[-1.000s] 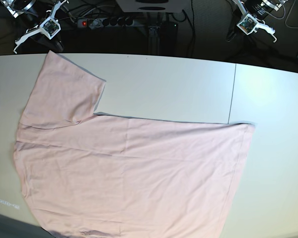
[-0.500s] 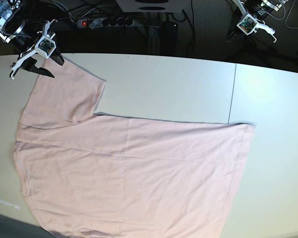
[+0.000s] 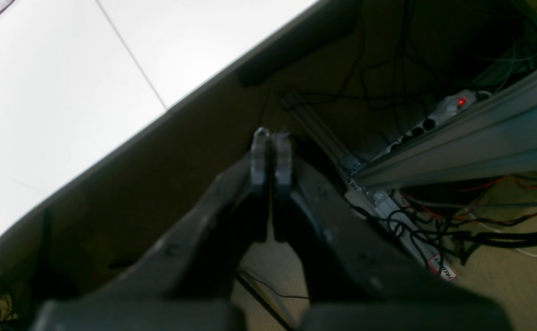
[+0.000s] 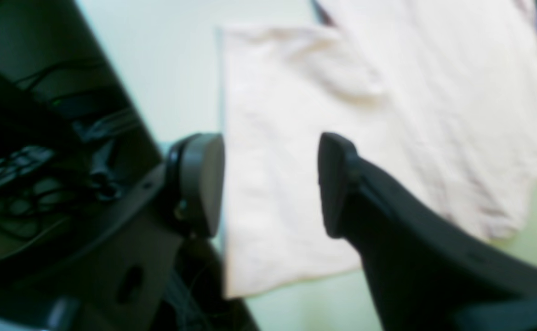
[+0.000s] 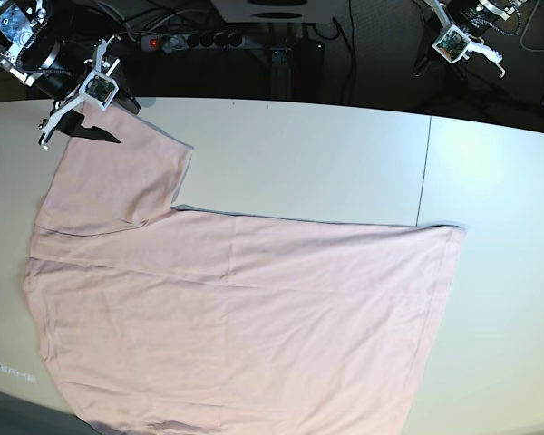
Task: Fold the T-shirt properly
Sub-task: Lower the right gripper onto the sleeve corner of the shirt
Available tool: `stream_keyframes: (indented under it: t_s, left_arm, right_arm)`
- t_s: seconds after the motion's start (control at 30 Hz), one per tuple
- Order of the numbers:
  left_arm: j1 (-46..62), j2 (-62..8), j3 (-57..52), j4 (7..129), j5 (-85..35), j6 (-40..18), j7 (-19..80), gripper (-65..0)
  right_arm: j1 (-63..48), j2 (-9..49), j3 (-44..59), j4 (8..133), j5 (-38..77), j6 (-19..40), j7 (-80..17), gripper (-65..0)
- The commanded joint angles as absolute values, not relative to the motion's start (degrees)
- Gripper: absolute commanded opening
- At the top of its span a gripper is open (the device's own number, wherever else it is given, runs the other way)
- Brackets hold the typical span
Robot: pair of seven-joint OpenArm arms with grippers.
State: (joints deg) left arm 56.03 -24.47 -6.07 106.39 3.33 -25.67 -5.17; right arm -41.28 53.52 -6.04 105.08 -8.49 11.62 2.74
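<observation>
- Currently at an early stage: T-shirt (image 5: 236,308) spread flat, plain side up, over the left and middle of the table (image 5: 344,154); lower edge runs out of the base view.
- No fold visible on the body; far sleeve (image 5: 113,177) extended toward the table's back edge; hem (image 5: 435,308) lying straight.
- Right gripper (image 5: 72,127) positioned over the far corner of that sleeve, jaws spread, nothing between them; contact with the cloth cannot be determined.
- Left gripper (image 3: 271,156) parked beyond the table's back edge, away from the shirt, pads pressed together, nothing held.
- Remaining, by judgement: all folds — sleeves inward, sides over, then body doubled.
- Probable step in hand: pinching the sleeve corner for the first fold.
</observation>
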Motion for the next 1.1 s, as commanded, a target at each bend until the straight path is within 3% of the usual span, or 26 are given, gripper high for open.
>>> stream_keyframes:
  t_s: [0.0, 0.47, 1.07]
  left_arm:
    - [56.84, -24.82, -6.35, 107.2, 2.81, -26.0, -6.15, -63.4]
    - [56.84, -24.82, -6.35, 107.2, 2.81, -25.98, -6.15, -63.4]
    - [56.84, -24.97, -6.35, 107.22, 2.81, -25.98, -6.17, -63.4]
  right_arm:
    - [-40.1, 54.57, -6.74, 104.84, -8.82, 15.49, 3.53, -31.9]
    - [-30.85, 54.46, -17.54, 97.45, -8.88, 15.49, 2.5, -32.0]
    - [-30.5, 56.6, -17.85, 94.06, -9.04, 15.38, -3.09, -32.0]
